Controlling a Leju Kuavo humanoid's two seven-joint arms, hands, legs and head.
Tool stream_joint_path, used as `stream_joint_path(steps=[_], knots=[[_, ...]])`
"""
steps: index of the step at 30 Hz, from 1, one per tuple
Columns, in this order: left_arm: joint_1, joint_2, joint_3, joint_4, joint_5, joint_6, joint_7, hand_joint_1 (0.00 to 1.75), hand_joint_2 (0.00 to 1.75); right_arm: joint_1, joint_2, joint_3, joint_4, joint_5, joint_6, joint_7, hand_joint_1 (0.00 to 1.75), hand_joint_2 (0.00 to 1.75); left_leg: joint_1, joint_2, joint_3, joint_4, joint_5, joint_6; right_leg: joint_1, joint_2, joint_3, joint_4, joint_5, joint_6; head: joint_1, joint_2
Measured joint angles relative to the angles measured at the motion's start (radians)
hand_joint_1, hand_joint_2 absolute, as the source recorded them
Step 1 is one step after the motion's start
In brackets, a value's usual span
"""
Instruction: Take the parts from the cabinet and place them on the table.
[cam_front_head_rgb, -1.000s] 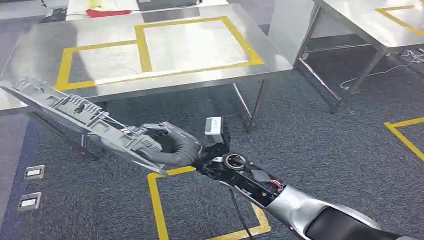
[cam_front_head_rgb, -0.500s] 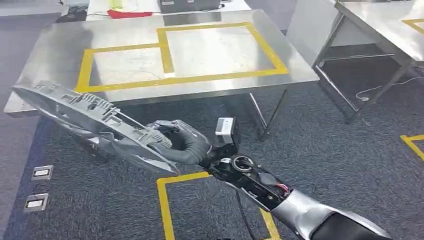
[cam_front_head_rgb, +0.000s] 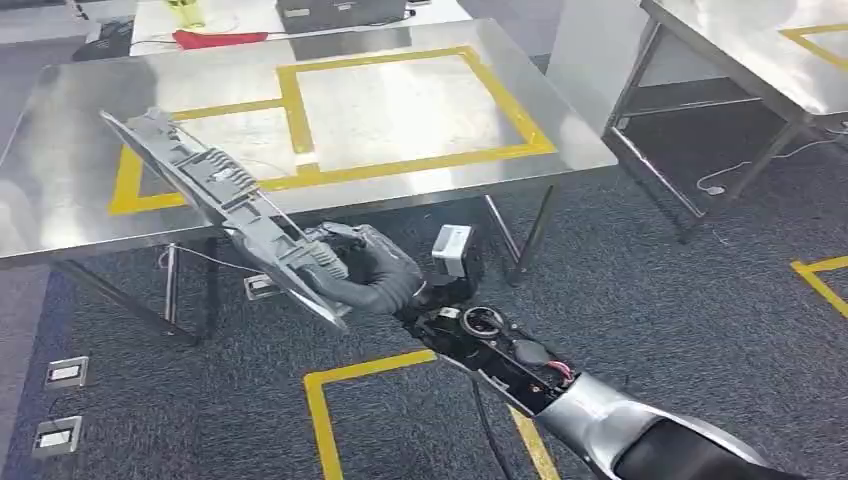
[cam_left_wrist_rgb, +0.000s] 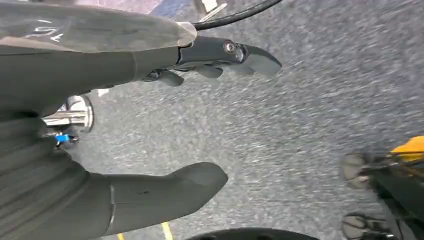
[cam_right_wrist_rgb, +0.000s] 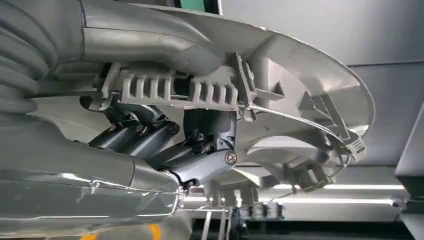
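My right hand (cam_front_head_rgb: 365, 272) grips a long grey plastic part (cam_front_head_rgb: 215, 195) with ribs and clips along its length. The part is held tilted, its far end reaching over the front edge of the steel table (cam_front_head_rgb: 80, 210), which is marked with yellow tape rectangles. In the right wrist view the dark fingers (cam_right_wrist_rgb: 200, 150) curl under the ribbed part (cam_right_wrist_rgb: 280, 90) and the thumb lies over it. My left hand (cam_left_wrist_rgb: 165, 125) hangs above the grey carpet, thumb and fingers apart with nothing between them.
A second steel table (cam_front_head_rgb: 760, 60) stands at the right. A red cloth (cam_front_head_rgb: 215, 37) and a dark box (cam_front_head_rgb: 335, 12) lie beyond the first table. Yellow floor tape (cam_front_head_rgb: 330, 400) and floor sockets (cam_front_head_rgb: 65, 372) mark the carpet below.
The view has shifted as the body moves toward the table. My right hand has swung the part upward and forward, so its far end now reaches over the table's front edge.
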Motion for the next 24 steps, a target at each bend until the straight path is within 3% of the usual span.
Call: stream_joint_path(steps=[1,2,3,6,7,8,10,11,12,13,15,16,17,18,19,21,22,24], knots=[[0.001,-0.001,0.000,0.000,0.001,0.000,0.000,0.00,1.75,0.000,0.000,-0.003,0.000,0.003,-0.001,-0.001,1.75,1.75,-0.001,0.002,0.007,-0.036,0.003,-0.001,0.002,0.000,0.005,0.003,-0.008,0.008,-0.005,0.000],[-0.004,0.000,0.000,0.000,0.001,0.000,0.001,0.00,1.75,-0.002,0.000,-0.006,-0.001,0.009,-0.004,-0.004,1.75,1.75,-0.009,0.001,0.011,-0.052,-0.027,0.013,0.005,0.002,-0.003,0.005,-0.012,0.014,-0.013,0.000],[-0.005,0.000,0.000,0.000,0.001,0.000,0.001,0.00,1.75,-0.003,0.000,-0.007,-0.003,0.016,-0.014,-0.004,1.75,1.75,-0.010,-0.001,0.009,-0.044,-0.010,0.021,0.006,0.002,-0.004,0.002,-0.017,0.019,-0.007,0.000],[-0.003,-0.002,0.000,0.000,0.000,0.000,0.000,0.00,1.75,-0.001,0.000,-0.013,-0.010,0.056,-0.090,-0.010,1.75,1.75,-0.008,-0.003,0.032,-0.049,-0.025,0.042,0.002,-0.002,0.009,0.023,-0.033,0.030,0.002,0.000],[-0.002,-0.002,0.000,0.000,-0.003,0.000,0.000,0.00,1.75,-0.002,0.000,-0.017,-0.011,0.063,-0.105,-0.011,1.75,1.75,-0.008,-0.003,0.040,-0.049,-0.030,0.049,0.002,-0.006,-0.012,0.077,-0.043,0.033,0.005,0.000],[-0.002,-0.002,0.000,0.000,-0.003,0.000,0.000,0.00,1.75,-0.003,-0.001,-0.021,-0.013,0.070,-0.117,-0.011,1.75,1.75,-0.008,-0.003,0.045,-0.049,-0.034,0.054,0.003,-0.006,-0.053,0.156,-0.067,0.036,0.010,0.000],[-0.004,-0.002,0.000,0.000,-0.005,0.000,0.000,0.00,1.75,0.000,-0.004,-0.026,-0.015,0.078,-0.133,-0.012,1.75,1.75,-0.013,-0.004,0.054,-0.048,-0.046,0.060,0.003,-0.006,-0.158,0.323,-0.140,0.042,0.022,0.000],[-0.003,-0.002,0.000,0.000,-0.005,0.000,0.000,0.00,1.75,0.002,-0.005,-0.029,-0.015,0.085,-0.140,-0.012,1.75,1.75,-0.015,-0.005,0.062,-0.048,-0.052,0.061,0.003,-0.006,-0.188,0.357,-0.153,0.041,0.026,0.000],[-0.002,-0.002,0.000,0.000,-0.005,0.000,0.000,0.00,1.75,0.003,-0.008,-0.031,-0.015,0.095,-0.156,-0.013,1.75,1.75,-0.017,-0.007,0.072,-0.048,-0.060,0.061,0.003,-0.006,-0.196,0.345,-0.135,0.038,0.030,0.000],[-0.002,-0.002,0.000,0.000,-0.006,0.000,0.000,0.00,1.75,0.002,-0.010,-0.034,-0.015,0.108,-0.172,-0.017,1.75,1.75,-0.019,-0.009,0.084,-0.048,-0.067,0.061,0.004,-0.006,-0.185,0.294,-0.092,0.033,0.033,0.000],[-0.001,-0.002,0.000,0.000,-0.006,0.000,0.001,0.00,1.75,-0.005,-0.011,-0.045,-0.015,0.141,-0.210,-0.026,1.75,1.75,-0.024,-0.010,0.110,-0.049,-0.083,0.058,0.013,-0.006,-0.125,0.110,0.043,0.014,0.041,0.000],[0.001,-0.006,0.000,0.000,-0.006,0.000,0.001,0.00,1.75,-0.010,-0.011,-0.048,-0.014,0.154,-0.225,-0.030,1.75,1.75,-0.022,-0.009,0.111,-0.051,-0.090,0.056,0.020,-0.008,-0.106,0.051,0.081,-0.005,0.041,0.000],[-0.004,-0.007,0.000,0.000,-0.006,0.000,0.001,0.00,1.75,-0.017,-0.011,-0.054,-0.014,0.166,-0.240,-0.033,1.75,1.75,-0.026,-0.009,0.114,-0.050,-0.092,0.052,0.024,-0.012,-0.115,0.030,0.042,-0.011,0.030,0.000],[-0.005,-0.006,0.000,0.000,-0.007,0.000,0.001,0.00,1.75,-0.025,-0.011,-0.056,-0.014,0.186,-0.256,-0.035,1.75,1.75,-0.025,-0.008,0.108,-0.051,-0.095,0.045,0.025,-0.010,-0.094,0.019,0.050,-0.010,0.039,0.000],[-0.006,-0.006,0.000,0.000,-0.008,0.000,0.001,0.00,1.75,-0.029,-0.011,-0.061,-0.014,0.203,-0.277,-0.039,1.75,1.75,-0.026,-0.007,0.115,-0.044,-0.093,0.040,0.026,-0.009,-0.104,0.010,0.057,-0.012,0.040,0.000],[-0.008,0.000,0.000,0.000,-0.009,0.002,0.000,0.00,1.75,-0.042,-0.008,-0.074,-0.014,0.247,-0.333,-0.044,1.75,1.75,-0.026,-0.006,0.119,-0.044,-0.104,0.034,0.010,-0.010,-0.071,-0.003,0.060,-0.017,0.034,0.000],[-0.008,-0.002,0.000,0.000,-0.009,0.003,-0.001,0.00,1.75,-0.052,-0.008,-0.080,-0.013,0.259,-0.349,-0.044,1.75,1.75,-0.025,-0.004,0.109,-0.009,-0.113,0.026,0.012,-0.010,-0.062,-0.008,0.059,-0.018,0.029,0.000],[-0.009,-0.001,0.000,0.000,-0.010,0.003,-0.001,0.00,1.75,-0.068,-0.008,-0.093,-0.008,0.265,-0.359,-0.043,1.75,1.75,-0.020,-0.004,0.017,0.148,-0.171,0.018,0.010,-0.012,-0.058,-0.008,0.054,-0.022,0.010,0.000]])
